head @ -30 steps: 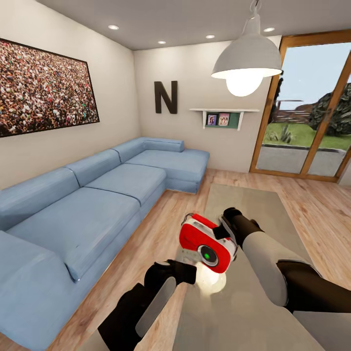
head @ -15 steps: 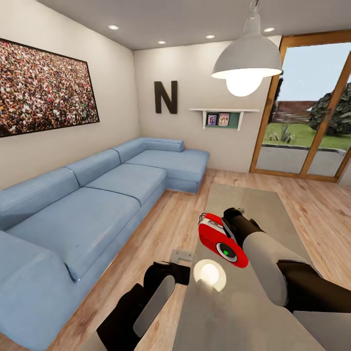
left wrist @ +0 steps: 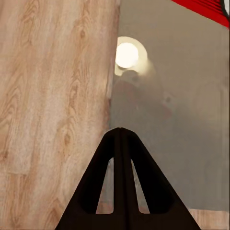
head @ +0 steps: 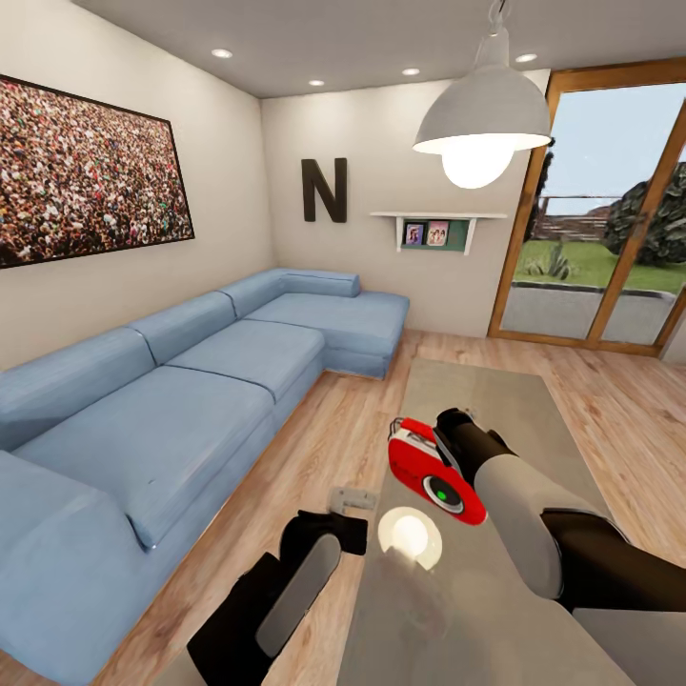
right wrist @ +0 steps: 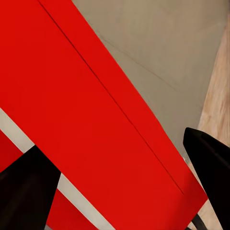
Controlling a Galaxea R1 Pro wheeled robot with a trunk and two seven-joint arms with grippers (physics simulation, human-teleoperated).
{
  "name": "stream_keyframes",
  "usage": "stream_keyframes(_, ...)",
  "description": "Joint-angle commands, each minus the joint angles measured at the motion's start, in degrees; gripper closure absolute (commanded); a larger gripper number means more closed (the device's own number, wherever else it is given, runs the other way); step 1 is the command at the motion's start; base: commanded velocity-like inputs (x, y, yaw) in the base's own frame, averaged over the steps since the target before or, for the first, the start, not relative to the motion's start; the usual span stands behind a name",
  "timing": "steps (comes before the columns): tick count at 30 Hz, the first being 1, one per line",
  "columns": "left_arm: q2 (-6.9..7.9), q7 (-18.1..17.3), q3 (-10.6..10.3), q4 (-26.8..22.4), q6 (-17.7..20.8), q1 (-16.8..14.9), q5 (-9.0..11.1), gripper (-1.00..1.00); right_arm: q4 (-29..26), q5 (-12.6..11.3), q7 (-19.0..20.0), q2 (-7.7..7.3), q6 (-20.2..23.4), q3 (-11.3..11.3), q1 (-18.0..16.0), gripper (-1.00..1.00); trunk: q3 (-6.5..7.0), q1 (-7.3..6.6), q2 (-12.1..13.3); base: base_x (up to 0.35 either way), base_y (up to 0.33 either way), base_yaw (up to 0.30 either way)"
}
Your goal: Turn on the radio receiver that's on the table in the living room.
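Note:
The red radio receiver (head: 429,469) hangs tilted a little above the glossy coffee table (head: 495,400), its round dial showing a green light. My right gripper (head: 440,440) is shut on it from behind. In the right wrist view the radio's red body (right wrist: 86,96) lies between the two black fingers (right wrist: 211,158). My left gripper (head: 357,534) is shut and holds nothing. It hovers at the table's near left edge, short of the radio. In the left wrist view its fingertips (left wrist: 120,132) meet over the table (left wrist: 182,120), with a corner of the radio (left wrist: 211,12) beyond.
A long blue L-shaped sofa (head: 191,381) runs along the left wall. A strip of wood floor (head: 324,429) separates it from the table. A white pendant lamp (head: 481,119) hangs above the table. Glass doors (head: 610,238) stand at the right. A small grey piece (head: 351,497) by the table's left edge is part of my left gripper.
A second ago the radio was further left, facing me, near the left gripper. My right gripper carried it right and turned it. The left arm drew back slightly.

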Motion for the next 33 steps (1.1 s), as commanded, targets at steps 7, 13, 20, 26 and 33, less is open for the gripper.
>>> stream_keyframes(7,5.86,3.2,1.1,-3.1,-0.3,0.0,9.2,1.00,-0.2,0.3,-0.1,-1.98,-6.4,-0.3,0.0,1.00,0.00,0.00,0.0,0.000,0.000,0.000)
stream_keyframes(13,6.54,4.1,1.3,-3.1,-0.4,0.0,9.8,1.00,-0.2,0.1,0.1,-4.56,-7.3,-0.4,0.1,1.00,0.00,0.00,0.0,0.000,0.000,0.000)
stream_keyframes(20,6.51,4.1,1.3,-3.2,-0.4,0.0,9.9,1.00,0.0,-0.2,0.7,-4.75,-7.4,-0.4,0.2,1.00,0.00,0.00,0.0,0.000,0.000,0.000)
stream_keyframes(26,6.63,4.1,1.7,-3.0,-0.4,0.0,9.9,1.00,0.1,0.1,0.8,-4.66,-8.5,-0.4,0.2,1.00,0.00,0.00,0.0,0.000,0.000,0.000)
stream_keyframes(33,6.76,4.1,1.8,-2.8,-0.5,0.0,9.9,1.00,0.2,0.1,0.8,-4.69,-11.8,-0.2,0.2,1.00,0.00,0.00,0.0,0.000,0.000,0.000)
